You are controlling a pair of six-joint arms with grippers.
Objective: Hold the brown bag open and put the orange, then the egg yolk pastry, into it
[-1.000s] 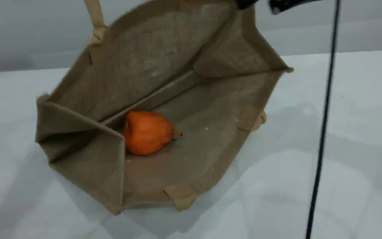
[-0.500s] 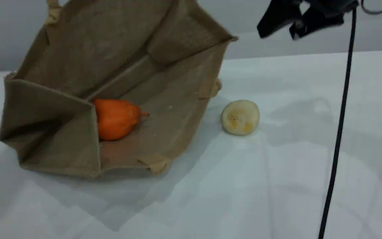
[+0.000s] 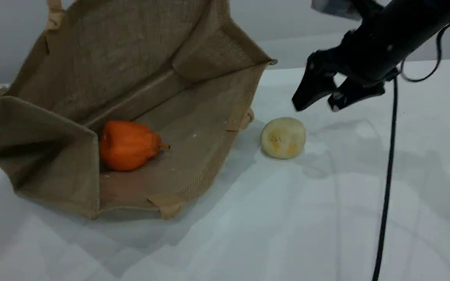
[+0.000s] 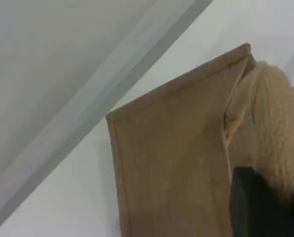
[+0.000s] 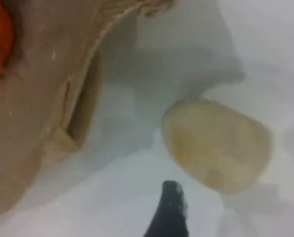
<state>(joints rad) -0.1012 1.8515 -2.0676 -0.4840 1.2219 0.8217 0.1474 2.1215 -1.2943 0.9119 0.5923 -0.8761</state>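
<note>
A: Scene view first — where do the right jaws (image 3: pixel 316 102) stand?
B: Spread wide, holding nothing, above the egg yolk pastry (image 3: pixel 283 137) on the white counter (image 3: pixel 326 218). Well to their left the brown bag (image 3: pixel 193 128) gapes on its side, the orange (image 3: pixel 128 145) inside.

A: Left wrist view?
B: The left jaws (image 4: pixel 265 205) are clamped on the bag's padded handle (image 4: pixel 277 128); the jute panel hangs beside them.

A: Right wrist view?
B: One dark fingertip (image 5: pixel 170 210) shows, with the pastry just up and right of it, apart. The bag's rim and a sliver of orange lie up-left.
</note>
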